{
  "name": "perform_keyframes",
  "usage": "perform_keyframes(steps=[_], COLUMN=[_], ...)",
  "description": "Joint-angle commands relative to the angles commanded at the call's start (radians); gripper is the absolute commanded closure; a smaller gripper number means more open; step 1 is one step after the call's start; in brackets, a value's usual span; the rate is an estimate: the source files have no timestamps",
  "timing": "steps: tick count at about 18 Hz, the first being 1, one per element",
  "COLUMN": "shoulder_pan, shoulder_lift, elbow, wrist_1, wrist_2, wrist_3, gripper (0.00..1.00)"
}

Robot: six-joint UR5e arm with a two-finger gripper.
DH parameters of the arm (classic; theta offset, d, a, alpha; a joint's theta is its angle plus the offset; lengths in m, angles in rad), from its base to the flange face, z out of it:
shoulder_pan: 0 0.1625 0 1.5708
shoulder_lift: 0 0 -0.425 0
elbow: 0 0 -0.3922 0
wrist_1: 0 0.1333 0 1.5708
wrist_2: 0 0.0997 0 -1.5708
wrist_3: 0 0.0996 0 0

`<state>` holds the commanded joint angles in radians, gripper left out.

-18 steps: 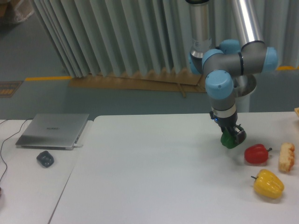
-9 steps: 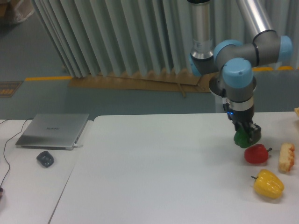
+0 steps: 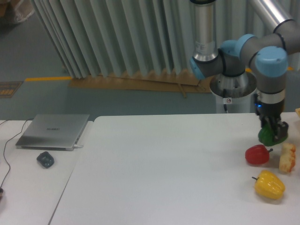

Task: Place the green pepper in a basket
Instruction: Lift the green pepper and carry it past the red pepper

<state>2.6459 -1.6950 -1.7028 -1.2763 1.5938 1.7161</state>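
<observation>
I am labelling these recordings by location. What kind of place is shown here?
Probably a robotics lab or workshop, not a home: a grey-and-blue industrial robot arm works at a plain white table, a closed silver laptop lies alongside, and yellow floor-marking tape runs behind.

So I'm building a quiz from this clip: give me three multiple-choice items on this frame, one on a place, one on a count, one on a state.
1. Where is the laptop?
A. far left of the table
B. beside the yellow pepper
C. under the arm

2. How many peppers are visible?
A. one
B. two
C. three

3. What is the claw doing?
A. hanging open and empty
B. gripping the green pepper
C. gripping the red pepper

Answers: 1 A, it lies at the left edge. 2 C, green, red and the yellow pepper. 3 B, green shows between its fingers.
</observation>
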Motion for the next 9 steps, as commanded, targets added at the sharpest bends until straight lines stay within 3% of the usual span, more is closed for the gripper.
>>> perform_keyframes(steps=[5,9], shoulder_pan=[0.098,0.169], shoulder_lift=[-0.009,-0.054], elbow=[0.051,0.095], wrist_1=[0.002,0.006], wrist_2=[-0.009,-0.018], wrist_3=[0.196,0.322], gripper=[0.53,0.52])
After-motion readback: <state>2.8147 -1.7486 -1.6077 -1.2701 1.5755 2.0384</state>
